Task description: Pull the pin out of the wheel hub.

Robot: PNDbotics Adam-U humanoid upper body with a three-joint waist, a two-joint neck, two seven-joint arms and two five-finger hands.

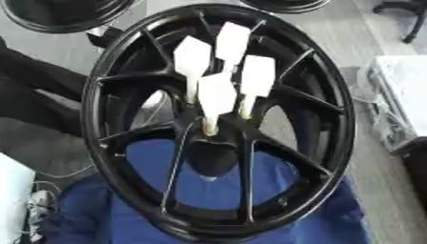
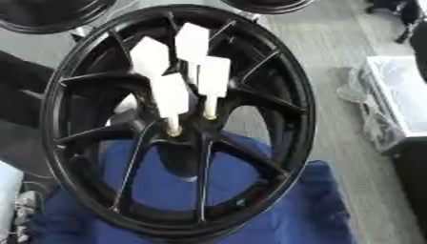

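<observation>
Black wheel hub [image 1: 218, 119] | four white-handled pins [image 1: 216, 97] upright | blue cloth [image 1: 208, 209] beneath

No text, label, brand, number or sign can be read anywhere. The black wheel hub [image 1: 218, 124] bears no legible marking on its rim or spokes. The four white flat-headed pins [image 1: 217, 97] standing near its centre are blank on the faces that show. The blue cloth [image 1: 208, 190] under the wheel, at 6 o'clock, is plain. The white surface [image 2: 400, 90] at 3 o'clock shows no lettering that can be made out.
</observation>
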